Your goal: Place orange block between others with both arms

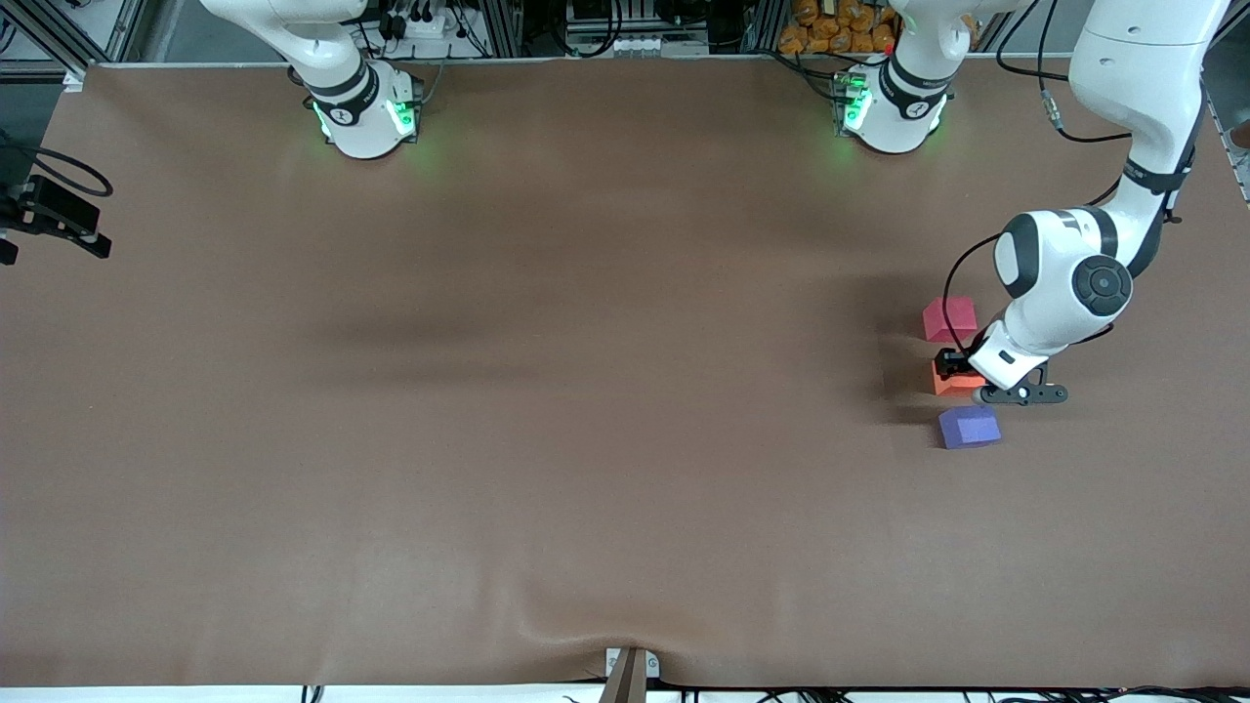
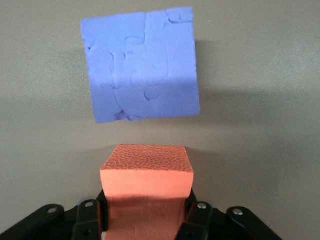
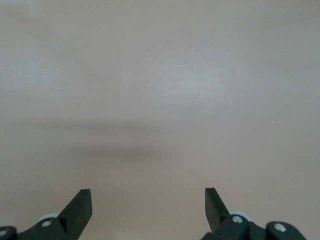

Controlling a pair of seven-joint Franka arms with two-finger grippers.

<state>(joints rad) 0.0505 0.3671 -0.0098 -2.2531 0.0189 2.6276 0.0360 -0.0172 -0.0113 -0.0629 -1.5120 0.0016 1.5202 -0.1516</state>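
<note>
Front view, right of frame: the left pincer (image 1: 962, 376) grips the orange block (image 1: 952, 381) on the tabletop (image 1: 547, 391), between the pinkish-red cube (image 1: 949, 318) above and the purple-blue cube (image 1: 969, 427) below. Left wrist view: the orange block (image 2: 146, 187) sits clamped, purple-blue cube (image 2: 142, 72) near it. Right wrist view: the right pincer (image 3: 148, 209) gapes wide over bare tabletop (image 3: 160, 90).

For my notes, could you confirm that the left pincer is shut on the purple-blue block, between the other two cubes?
Not quite: the left pincer is shut on the orange block, not the purple-blue block, as the left wrist view shows. The rest stands: in the front view it sits between the pinkish-red block and the purple-blue one.
</note>
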